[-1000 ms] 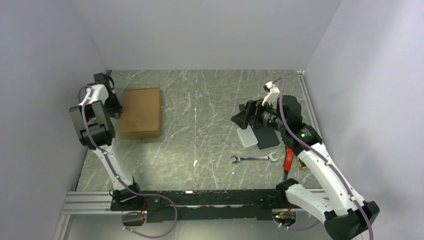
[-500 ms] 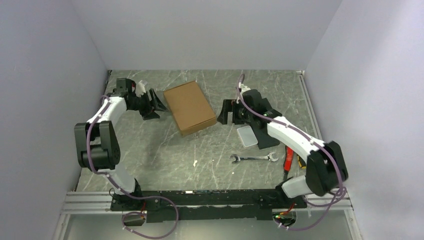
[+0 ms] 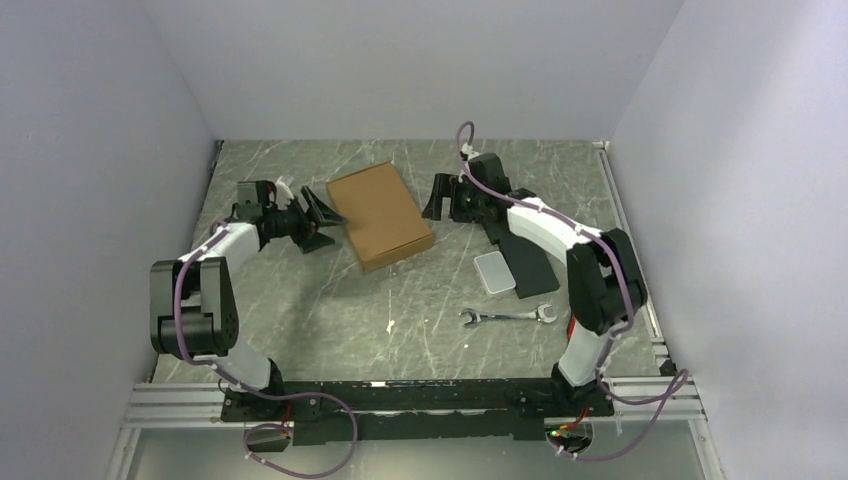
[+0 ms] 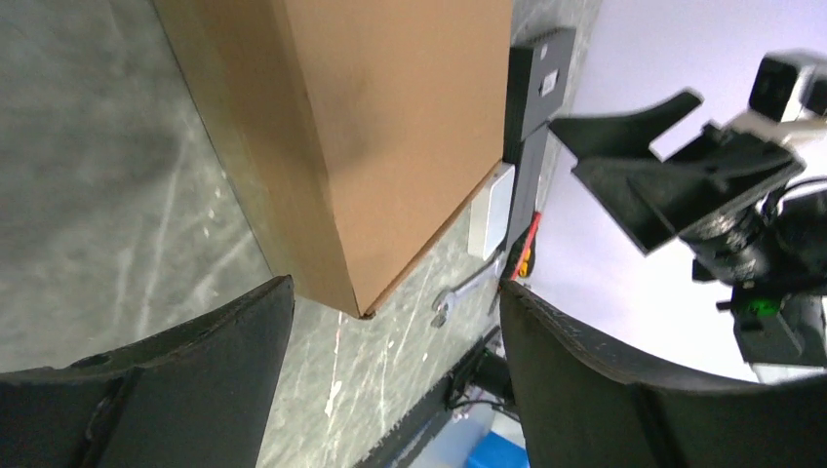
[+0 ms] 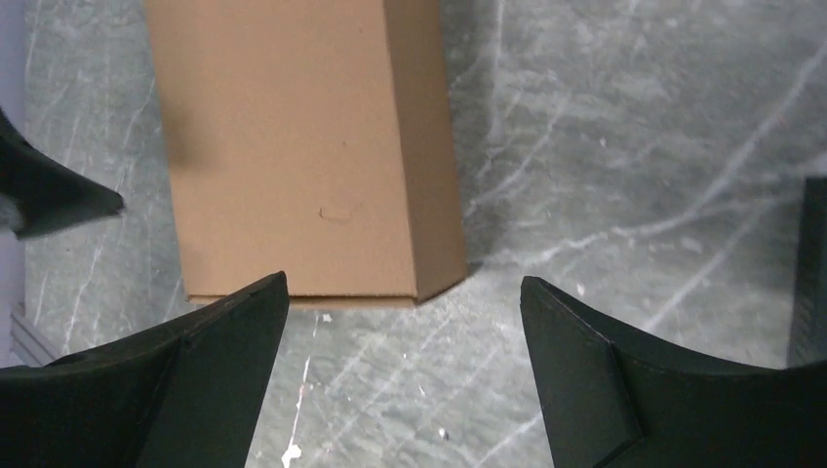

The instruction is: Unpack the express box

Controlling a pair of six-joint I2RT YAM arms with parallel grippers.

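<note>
The express box (image 3: 380, 215) is a flat brown cardboard carton that lies closed and skewed in the middle of the table. My left gripper (image 3: 318, 215) is open just off its left side, fingers pointing at it. My right gripper (image 3: 440, 200) is open just off its right side. In the left wrist view the express box (image 4: 390, 127) fills the top, and its near corner sits between the spread fingers of my left gripper (image 4: 395, 288). In the right wrist view the express box (image 5: 302, 146) lies ahead of my right gripper (image 5: 405, 281), and nothing is held.
A white flat case (image 3: 494, 271) and a black flat box (image 3: 530, 265) lie to the right of the carton. A wrench (image 3: 508, 317) lies nearer the front, with a red-handled tool (image 3: 577, 320) beside it. Walls close in on the left, back and right.
The carton went from the left side to the middle and turned. My left gripper opened and now stands off it. My right arm swung over to the carton's right side.
</note>
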